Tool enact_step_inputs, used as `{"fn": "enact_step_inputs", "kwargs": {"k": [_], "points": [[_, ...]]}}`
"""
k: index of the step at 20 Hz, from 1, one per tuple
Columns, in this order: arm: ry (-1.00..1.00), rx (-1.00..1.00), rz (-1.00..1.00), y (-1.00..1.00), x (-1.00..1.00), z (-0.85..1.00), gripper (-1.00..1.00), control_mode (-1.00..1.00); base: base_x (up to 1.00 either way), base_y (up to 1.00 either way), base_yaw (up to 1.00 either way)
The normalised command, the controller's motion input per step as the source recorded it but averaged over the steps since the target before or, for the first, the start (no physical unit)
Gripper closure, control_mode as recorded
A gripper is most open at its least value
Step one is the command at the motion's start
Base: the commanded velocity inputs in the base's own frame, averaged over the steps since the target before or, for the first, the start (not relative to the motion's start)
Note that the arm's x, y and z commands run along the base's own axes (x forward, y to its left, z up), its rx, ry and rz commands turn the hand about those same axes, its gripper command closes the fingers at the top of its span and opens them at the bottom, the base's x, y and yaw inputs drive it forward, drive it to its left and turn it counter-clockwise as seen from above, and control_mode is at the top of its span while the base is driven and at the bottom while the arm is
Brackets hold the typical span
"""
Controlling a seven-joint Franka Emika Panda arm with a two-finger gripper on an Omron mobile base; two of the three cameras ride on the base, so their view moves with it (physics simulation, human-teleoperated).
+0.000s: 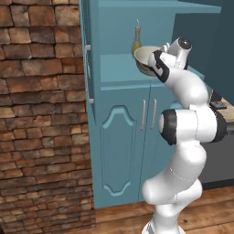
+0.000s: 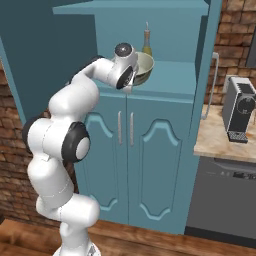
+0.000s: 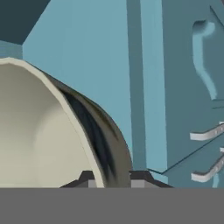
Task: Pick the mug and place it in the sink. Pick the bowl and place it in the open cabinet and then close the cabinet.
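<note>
I see the tall teal cabinet (image 2: 150,130) with its upper compartment open. The bowl (image 2: 142,68) sits tilted on the shelf there, just beside a slim bottle (image 2: 147,42). My gripper (image 3: 109,180) pinches the bowl's rim between its fingers. I can read no writing anywhere.

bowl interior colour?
Cream inside the bowl, with a darker grey-green outside; clearest in the hand view.
</note>
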Motion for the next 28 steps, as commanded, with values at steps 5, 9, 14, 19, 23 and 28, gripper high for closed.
{"fn": "enact_step_inputs", "kwargs": {"k": [5,9,14,19,23,28], "points": [[-0.02,-0.03,0.0,0.0,0.42,0.0,1.0,-1.0,0.0,0.0,0.0],[-0.01,-0.01,0.0,0.0,0.31,0.0,1.0,-1.0,0.0,0.0,0.0],[0.02,0.0,0.0,0.0,0.11,0.0,1.0,-1.0,0.0,0.0,0.0],[0.14,0.0,0.0,0.0,0.04,-0.02,1.0,-1.0,0.0,0.0,0.0],[0.11,0.0,0.0,0.0,0.02,-0.04,1.0,-1.0,0.0,0.0,0.0],[0.05,0.0,0.0,0.0,0.11,0.0,-1.0,-1.0,0.0,0.0,0.0]]}}
